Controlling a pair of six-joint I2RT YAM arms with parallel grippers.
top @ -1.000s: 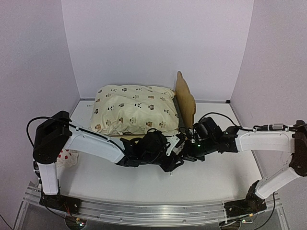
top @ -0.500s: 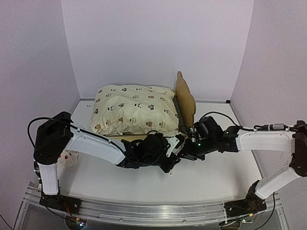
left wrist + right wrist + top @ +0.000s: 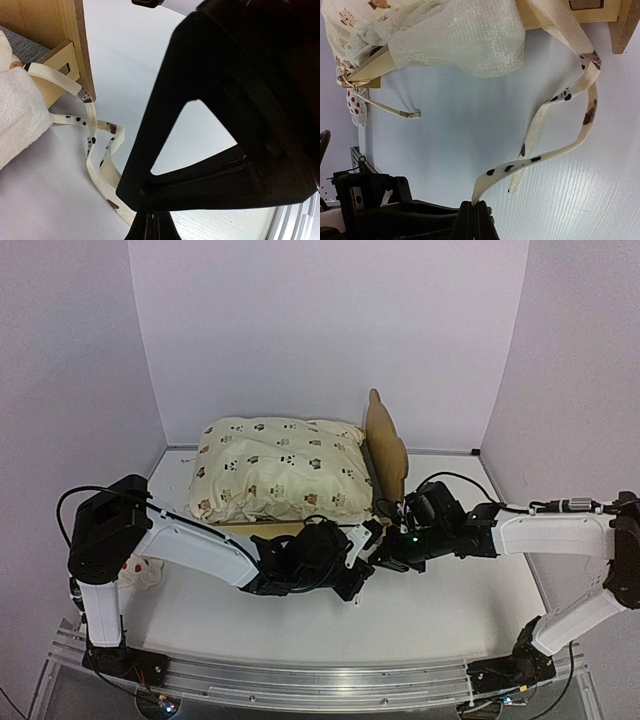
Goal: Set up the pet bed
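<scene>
The cushion (image 3: 280,468) already lies on the pet bed (image 3: 385,445), just beyond my pincers. My right pincer (image 3: 476,214) is pinched tight on a spotted tie (image 3: 590,112). My left pincer (image 3: 151,227) is closed at a second tie (image 3: 91,137), and I cannot tell whether it grips. I judge knotting remains.

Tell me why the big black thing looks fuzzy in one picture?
Left wrist view: the black right end effector sits right by the lens, so its edges go soft, while the cream spotted fabric ribbon looks sharper; top external view: even light.
</scene>
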